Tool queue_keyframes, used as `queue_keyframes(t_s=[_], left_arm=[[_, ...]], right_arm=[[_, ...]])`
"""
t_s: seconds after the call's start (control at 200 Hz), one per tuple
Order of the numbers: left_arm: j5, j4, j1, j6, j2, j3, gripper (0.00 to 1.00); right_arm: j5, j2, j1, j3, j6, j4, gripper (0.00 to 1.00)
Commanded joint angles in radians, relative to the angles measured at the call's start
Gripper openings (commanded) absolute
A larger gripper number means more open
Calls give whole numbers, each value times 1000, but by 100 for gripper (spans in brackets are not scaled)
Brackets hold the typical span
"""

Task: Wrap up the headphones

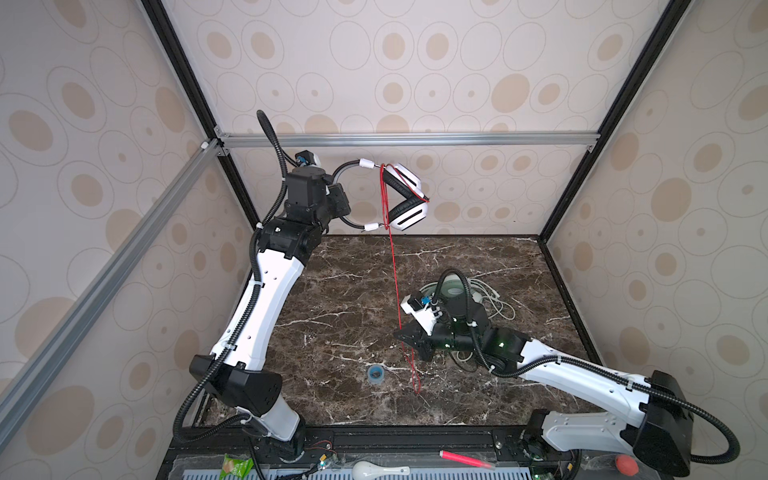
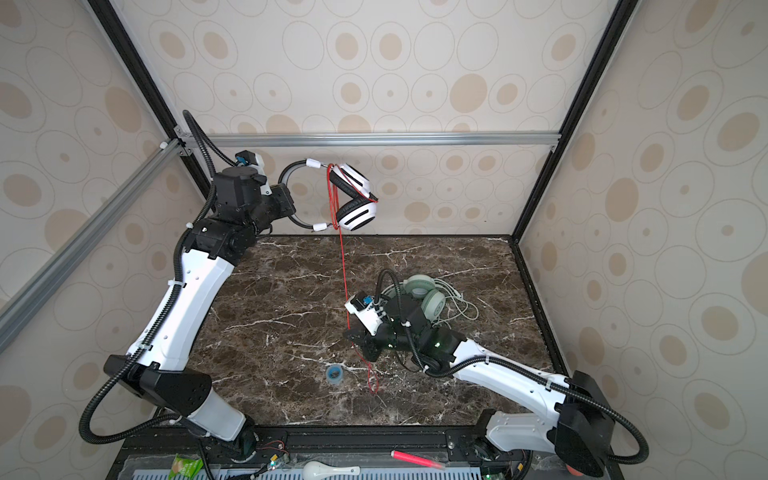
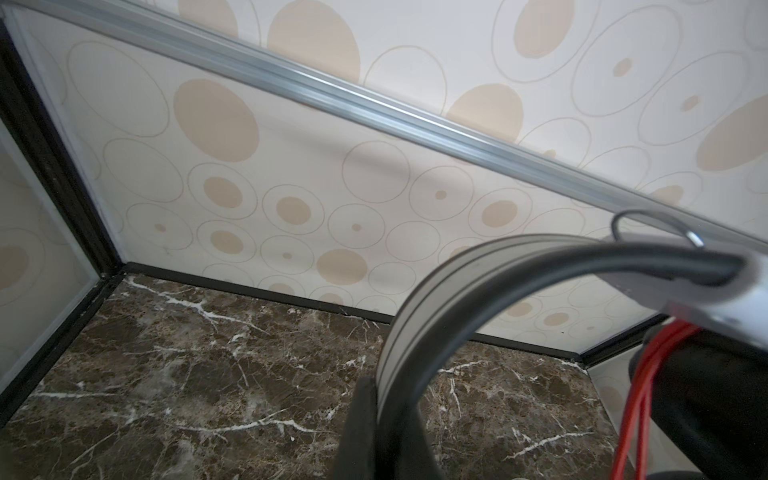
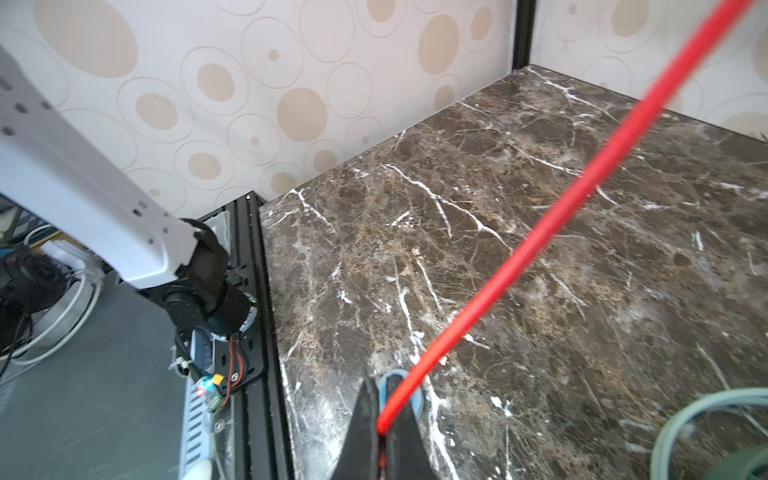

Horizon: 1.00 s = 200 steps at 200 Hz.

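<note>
Red cord (image 1: 394, 274) pinched in the closed right gripper (image 4: 381, 419), low over marble table (image 1: 324, 291), running taut up to white-and-black headphones (image 1: 405, 195). Left gripper (image 1: 338, 203) clamped on their headband (image 3: 415, 316), held high. Mint-green headphones (image 2: 428, 297) lie on table just behind right gripper.

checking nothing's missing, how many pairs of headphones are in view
2. The white-and-black over-ear headphones are held aloft by the left gripper; the pale mint-green over-ear headphones lie on the dark marble table, partly hidden by the right arm.
</note>
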Motion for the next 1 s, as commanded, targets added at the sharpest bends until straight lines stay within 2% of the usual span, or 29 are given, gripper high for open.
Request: queue_keyframes(t_s=[0.0,0.245,0.515,0.75,0.995], left_arm=[[-104,155,10,-10,-12,-26,0],[-199,261,7,139,-69,-256,0],[-239,320,-13,310,-181,-488,0],[-171,319,-39,421,-295,-639,0],[-29,241,-52,468,-368,-679,0]], right_arm=[[60,-10,68,81,-75,-196,0],[99,9,125,250,-115,-328,0],[168,64,118,510,-256,-582,0],[169,157,-1,739,-337,-768,0],[124,233,-119,850,-381,-818,0]])
